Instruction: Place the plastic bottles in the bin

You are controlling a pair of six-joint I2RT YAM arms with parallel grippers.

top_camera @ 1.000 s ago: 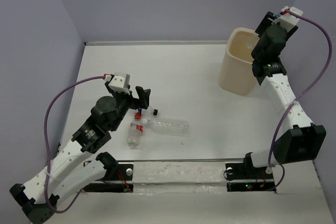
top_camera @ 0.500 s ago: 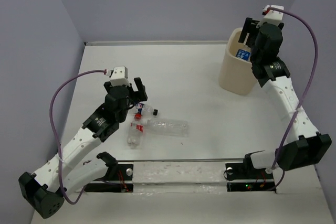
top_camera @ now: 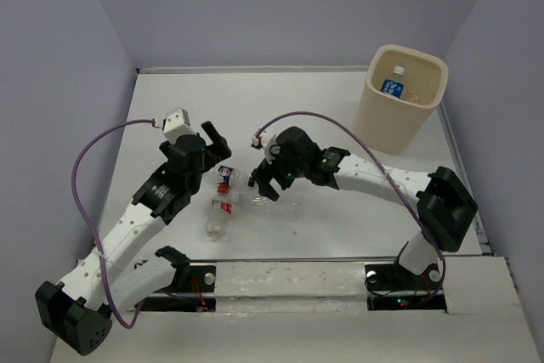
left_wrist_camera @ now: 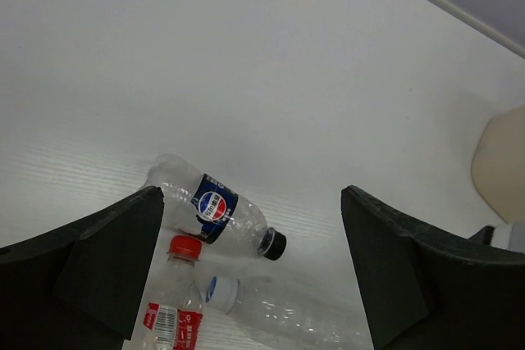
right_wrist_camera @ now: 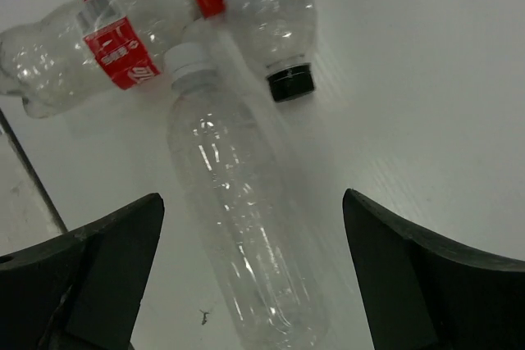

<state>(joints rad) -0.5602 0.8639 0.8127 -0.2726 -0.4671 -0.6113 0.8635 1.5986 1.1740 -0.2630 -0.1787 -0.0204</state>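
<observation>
Three plastic bottles lie together on the table. One has a blue label and black cap (top_camera: 231,177), one a red label and cap (top_camera: 218,215), and one is long and clear with a white cap (top_camera: 279,205). My left gripper (top_camera: 218,148) is open and empty just behind them. Its wrist view shows the blue-label bottle (left_wrist_camera: 210,206), red-cap bottle (left_wrist_camera: 173,309) and clear bottle (left_wrist_camera: 283,319) below. My right gripper (top_camera: 265,186) is open above the clear bottle (right_wrist_camera: 238,227), which lies between its fingers. The cream bin (top_camera: 374,116) stands at the back right with a blue-labelled bottle (top_camera: 393,87) inside.
The red-label bottle (right_wrist_camera: 90,43) and blue-label bottle (right_wrist_camera: 275,14) lie just beyond the clear one in the right wrist view. A metal rail (top_camera: 289,274) runs along the near edge. The bin's side (left_wrist_camera: 500,165) shows at the right of the left wrist view.
My right arm has swung from above the bin down to the clear bottle at the table's middle. A blue-labelled bottle now lies in the bin. My left gripper has shifted slightly.
</observation>
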